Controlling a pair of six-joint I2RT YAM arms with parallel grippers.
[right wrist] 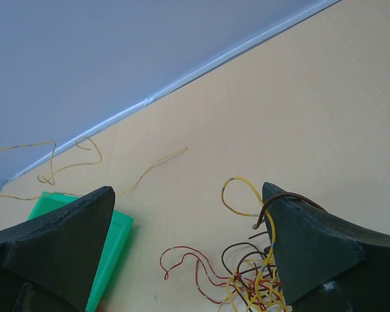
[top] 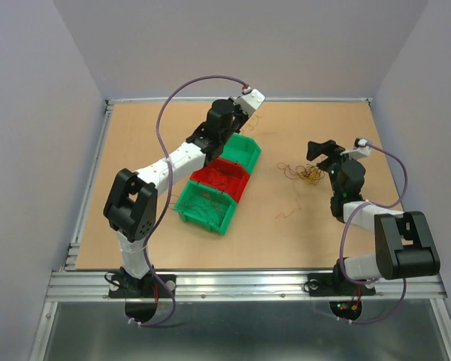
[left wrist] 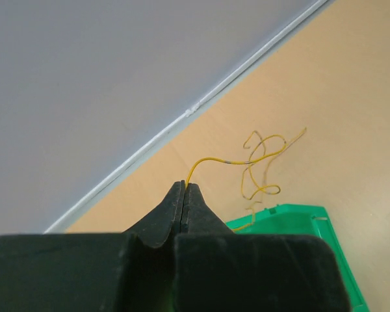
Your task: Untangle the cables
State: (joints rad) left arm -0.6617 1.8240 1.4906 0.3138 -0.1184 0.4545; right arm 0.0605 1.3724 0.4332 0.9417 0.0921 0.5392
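The cables (top: 309, 174) lie as a small tangle of yellow, brown and red wires on the table right of centre. My right gripper (top: 323, 149) hovers just over the tangle's far side, its jaws wide apart and holding nothing. In the right wrist view the tangle (right wrist: 255, 286) sits low between the fingers (right wrist: 187, 192), with a brown wire curling against the right finger (right wrist: 312, 240). My left gripper (top: 244, 104) is raised beyond the far green bin (top: 244, 150) and is shut on a single yellow wire (left wrist: 229, 161), which hangs curling from its tips (left wrist: 184, 185).
Three bins stand in a diagonal row left of centre: far green, red (top: 222, 177) and near green (top: 205, 208), the last two holding loose wires. A stray strand (top: 287, 214) lies on the table. A raised rail (top: 240, 98) borders the far edge.
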